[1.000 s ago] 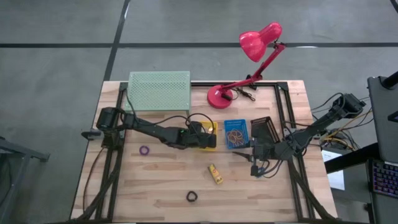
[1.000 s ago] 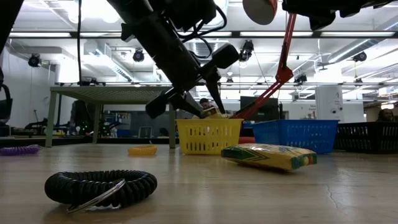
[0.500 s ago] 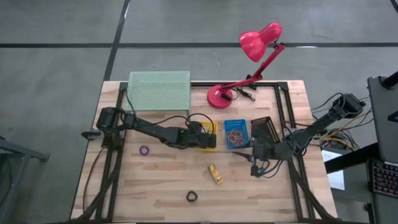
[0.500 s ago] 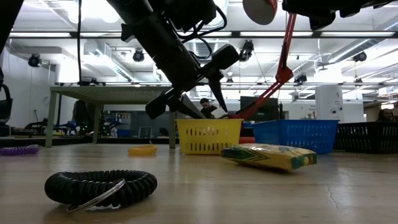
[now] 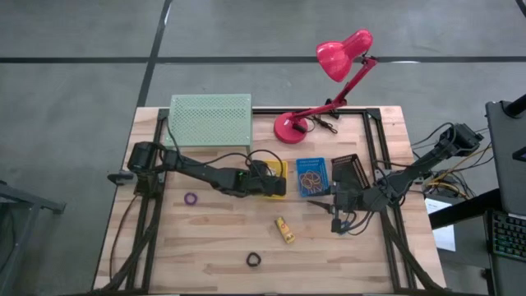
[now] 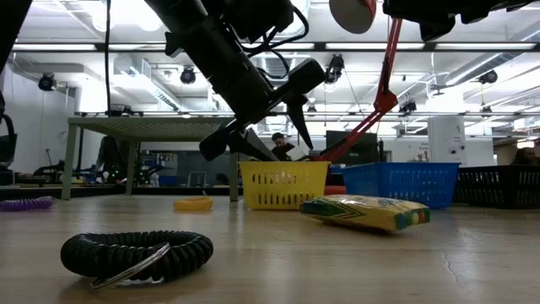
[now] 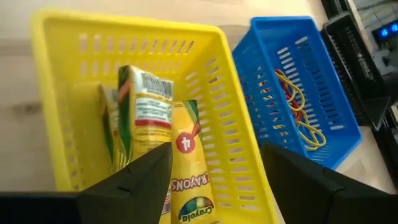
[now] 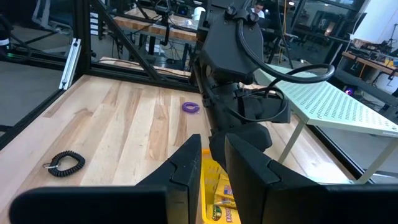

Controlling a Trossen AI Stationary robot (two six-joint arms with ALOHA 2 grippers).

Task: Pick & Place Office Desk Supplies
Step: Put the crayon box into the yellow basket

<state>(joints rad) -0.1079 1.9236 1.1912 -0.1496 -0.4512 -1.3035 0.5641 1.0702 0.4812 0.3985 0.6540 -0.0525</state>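
My left gripper (image 5: 268, 177) (image 6: 289, 152) (image 7: 214, 162) hangs open just above the yellow basket (image 5: 280, 168) (image 6: 283, 186) (image 7: 231, 124). Yellow crayon packets (image 7: 147, 118) lie inside that basket. Another yellow packet (image 5: 284, 230) (image 6: 364, 212) (image 8: 217, 186) lies flat on the table in front of the baskets. My right gripper (image 5: 335, 222) (image 8: 212, 146) waits near the black basket, its fingers narrowly open, pointing toward the yellow basket. A black coil ring (image 5: 253, 260) (image 6: 135, 253) (image 8: 64, 163) and a purple ring (image 5: 191, 199) (image 6: 25, 203) (image 8: 191, 107) rest on the wood.
The blue basket (image 5: 300, 162) (image 6: 401, 181) (image 7: 292, 56) holds rubber bands (image 7: 297, 109); the black basket (image 5: 349, 171) stands to its right. A pale green mesh shelf (image 5: 210, 119) and the pink-red lamp (image 5: 292, 125) stand along the far edge. An orange ring (image 6: 193, 203) lies near the yellow basket.
My left gripper has opened over the yellow basket. The yellow packet that showed between its fingers a second ago has dropped into the basket and is gone from the low view. The right arm has kept still.
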